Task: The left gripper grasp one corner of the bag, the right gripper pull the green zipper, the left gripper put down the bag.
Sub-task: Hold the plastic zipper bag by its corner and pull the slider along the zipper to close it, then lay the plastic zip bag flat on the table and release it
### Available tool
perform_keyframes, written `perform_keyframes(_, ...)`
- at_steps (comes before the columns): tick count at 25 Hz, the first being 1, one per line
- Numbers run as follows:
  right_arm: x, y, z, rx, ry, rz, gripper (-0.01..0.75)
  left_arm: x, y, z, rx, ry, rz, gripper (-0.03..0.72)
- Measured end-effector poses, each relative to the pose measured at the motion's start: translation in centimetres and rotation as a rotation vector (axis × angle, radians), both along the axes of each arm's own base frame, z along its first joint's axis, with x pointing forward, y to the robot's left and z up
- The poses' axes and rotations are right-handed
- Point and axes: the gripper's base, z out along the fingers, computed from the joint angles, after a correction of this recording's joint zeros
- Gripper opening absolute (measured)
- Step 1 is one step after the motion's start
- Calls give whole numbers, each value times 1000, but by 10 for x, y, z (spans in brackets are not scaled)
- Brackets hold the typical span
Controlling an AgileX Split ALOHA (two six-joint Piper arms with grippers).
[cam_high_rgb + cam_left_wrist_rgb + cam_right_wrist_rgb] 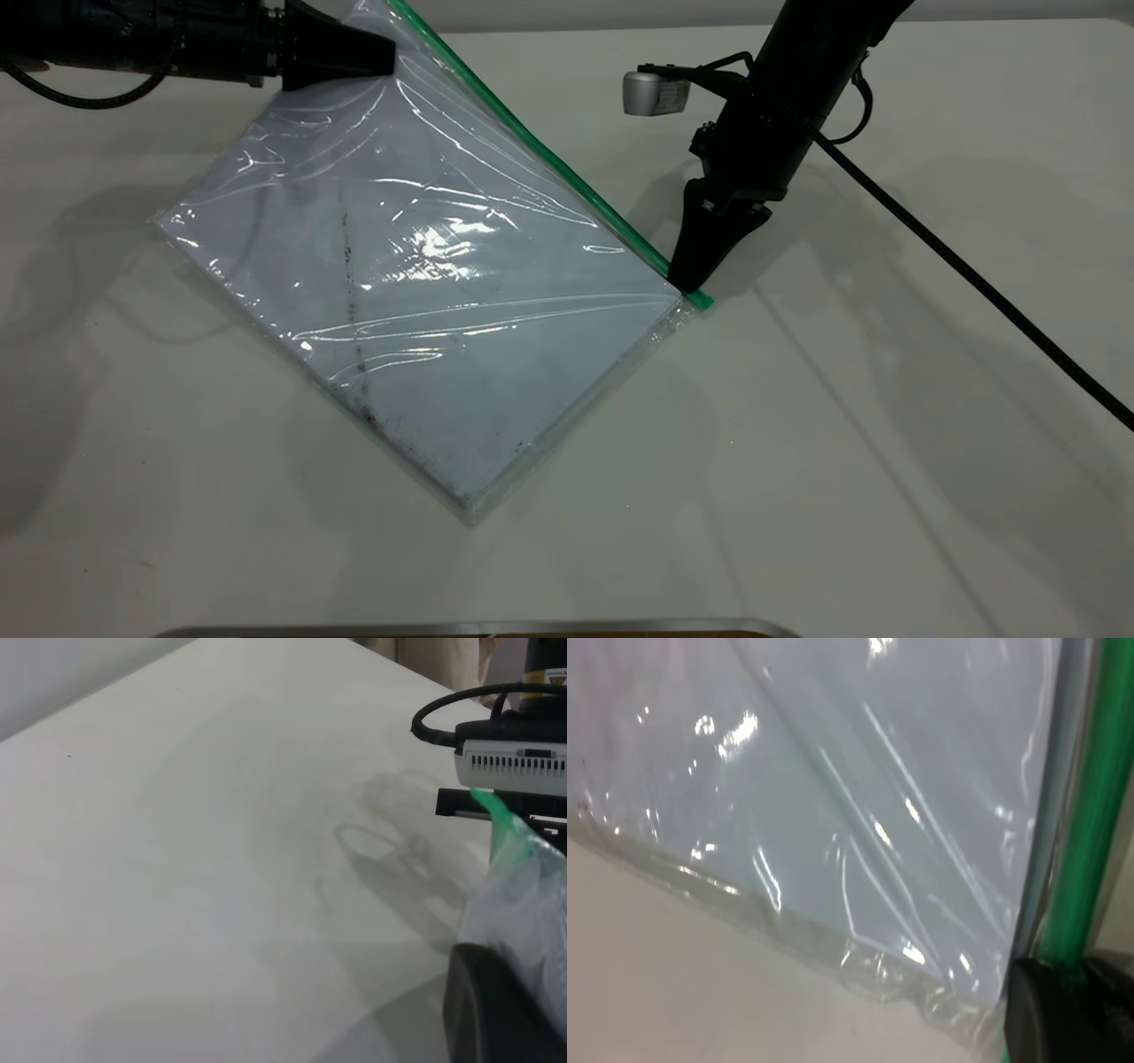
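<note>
One corner of the bag (416, 292) is clenched by the left gripper (385, 55), the green zipper (532, 146) is pinched at its end by the right gripper (684, 282), so lowering onto the tabletop (886, 496) seems next.

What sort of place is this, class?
Probably a robotics lab bench: a plain white table, two black robot arms with the left gripper and right gripper on a clear bag.

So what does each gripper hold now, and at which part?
Left gripper holds the bag by its raised corner; right gripper pinches the green zipper at its low end.
</note>
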Motion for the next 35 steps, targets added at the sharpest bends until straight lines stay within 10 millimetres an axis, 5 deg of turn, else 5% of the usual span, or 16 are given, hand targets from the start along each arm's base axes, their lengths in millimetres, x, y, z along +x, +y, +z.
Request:
perform_keyframes(17, 0, -6, 3, -76, 17, -1, 62, 0, 1, 0, -4, -1, 4, 67)
perform_keyframes(22, 14, -5, 14, -105, -32, -50, 93, 1, 1, 1, -8, 2, 8, 67)
perform_keyframes(29, 55, 7, 77, -5, -250, -129, 240, -1, -7, -2, 11, 70, -4, 67)
perform_keyframes(35, 71, 15, 131, 92, -340, -261, 349, -6, -50, -30, 77, 195, 23, 91)
